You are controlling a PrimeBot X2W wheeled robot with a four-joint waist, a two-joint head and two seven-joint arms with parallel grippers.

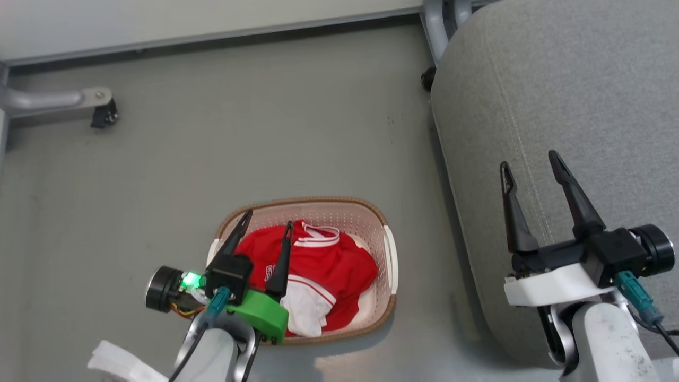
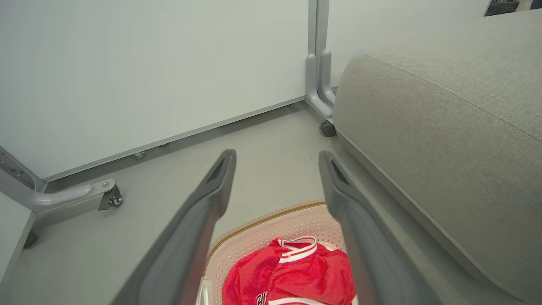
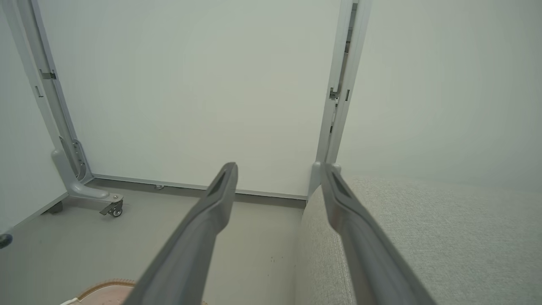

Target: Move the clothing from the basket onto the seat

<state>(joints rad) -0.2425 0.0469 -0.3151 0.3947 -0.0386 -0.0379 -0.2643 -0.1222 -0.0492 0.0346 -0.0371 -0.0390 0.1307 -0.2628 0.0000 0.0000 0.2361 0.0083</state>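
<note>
Red clothing (image 1: 323, 265) with white trim lies bunched in the cream basket (image 1: 390, 254) on the floor; the left wrist view has the same clothing (image 2: 292, 275) low between the fingers, inside the basket (image 2: 262, 228). My left gripper (image 1: 268, 220) hangs open above the basket's left side, holding nothing. The light-grey seat (image 1: 557, 95) takes up the right side, also in the left wrist view (image 2: 444, 140) and the right wrist view (image 3: 423, 237). Over its front part, my right gripper (image 1: 530, 159) stands open and empty.
White wall panels on grey wheeled feet (image 1: 101, 111) run along the back, with another caster (image 1: 427, 79) by the seat's far corner. Grey floor surrounds the basket. A crumpled white strip is fixed to my left arm at the lower left.
</note>
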